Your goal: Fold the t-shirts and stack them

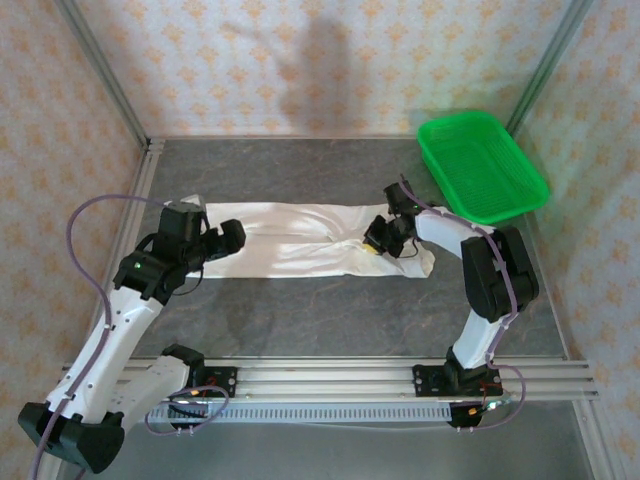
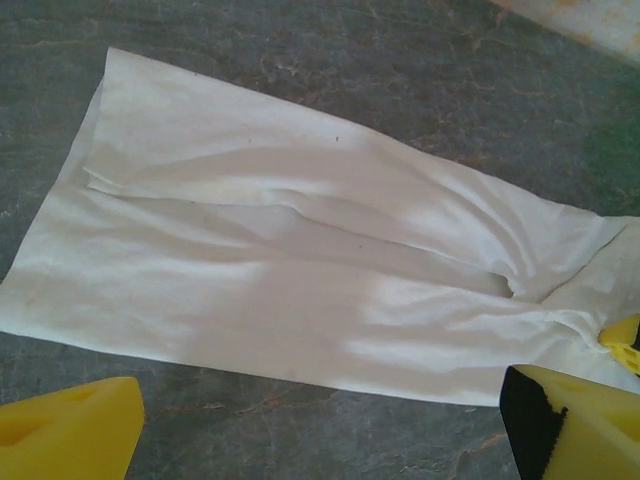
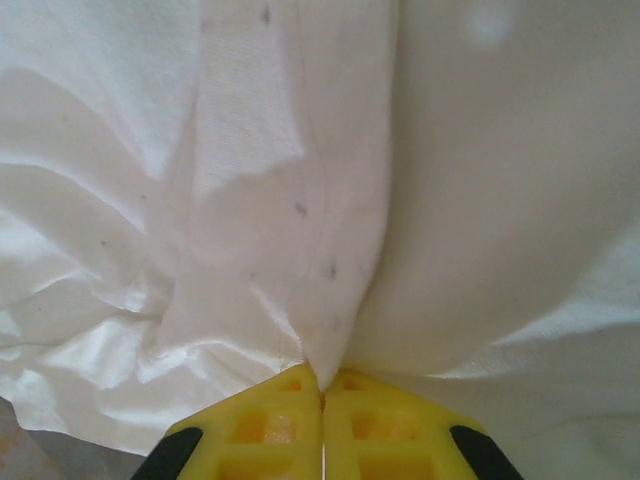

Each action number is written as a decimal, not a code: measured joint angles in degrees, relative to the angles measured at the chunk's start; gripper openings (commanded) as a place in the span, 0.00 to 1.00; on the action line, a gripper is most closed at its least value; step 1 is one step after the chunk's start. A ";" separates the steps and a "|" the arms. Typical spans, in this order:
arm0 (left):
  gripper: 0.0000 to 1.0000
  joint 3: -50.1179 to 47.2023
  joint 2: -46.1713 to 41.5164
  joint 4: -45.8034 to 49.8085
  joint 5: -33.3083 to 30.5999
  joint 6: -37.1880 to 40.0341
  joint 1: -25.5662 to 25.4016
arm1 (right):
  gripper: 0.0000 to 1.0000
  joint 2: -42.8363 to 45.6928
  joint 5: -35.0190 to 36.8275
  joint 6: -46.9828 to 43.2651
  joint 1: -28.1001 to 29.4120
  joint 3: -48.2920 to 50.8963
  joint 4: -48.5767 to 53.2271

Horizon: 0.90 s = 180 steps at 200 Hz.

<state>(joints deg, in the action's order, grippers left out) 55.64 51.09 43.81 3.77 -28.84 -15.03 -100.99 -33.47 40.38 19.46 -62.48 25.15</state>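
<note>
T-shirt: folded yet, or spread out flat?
Partly folded. The t-shirt lies as a narrow strip, its side flaps overlapped along the middle, not yet folded across. The right gripper pinches one end.

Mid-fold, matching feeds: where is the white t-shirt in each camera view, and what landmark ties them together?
Top external: the t-shirt lies spread across the table's middle.
Left wrist: it stretches from upper left to the right edge, narrowing there.
Right wrist: wrinkled cloth rises from the yellow fingertips at bottom centre.
Landmark: the right gripper shut on bunched cloth; left wrist's yellow spot at right edge is likely it.
</note>
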 measured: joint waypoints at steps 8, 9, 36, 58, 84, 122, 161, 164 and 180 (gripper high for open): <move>0.93 -0.37 -0.07 0.02 0.00 -0.13 0.00 | 0.12 -0.13 0.00 -0.13 0.00 -0.02 0.50; 0.93 -0.39 -0.07 0.02 0.00 -0.15 0.00 | 0.12 -0.13 0.00 -0.17 0.00 -0.02 0.55; 0.93 -0.98 -0.11 0.11 -0.02 -0.24 0.00 | 0.14 -0.48 0.00 -1.11 0.00 -0.15 2.08; 0.93 -1.16 -0.11 0.11 0.00 -0.59 0.00 | 0.15 -0.66 0.00 -1.68 0.00 -0.17 2.89; 0.92 -1.49 -0.11 0.13 0.02 -0.92 0.00 | 0.14 -0.70 0.00 -2.36 -0.24 -0.50 3.76; 0.92 -1.49 -0.11 0.11 0.07 -1.11 0.00 | 0.10 -0.85 -0.02 -3.23 -0.92 -1.81 4.68; 0.92 -1.55 -0.11 0.11 0.20 -1.11 0.00 | 0.01 -0.85 -0.59 -3.69 -0.92 -2.14 4.87; 0.92 -1.60 -0.11 0.11 0.20 -1.11 0.00 | 0.01 -0.85 -0.66 -3.63 -0.92 -2.14 4.87; 0.92 -1.97 -0.11 0.11 0.20 -1.11 0.00 | 0.00 -0.87 -1.03 -3.63 -0.92 -2.19 4.85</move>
<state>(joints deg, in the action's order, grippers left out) 53.67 50.98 43.92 3.97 -29.95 -15.03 -101.86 -34.50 36.75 18.55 -64.66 30.00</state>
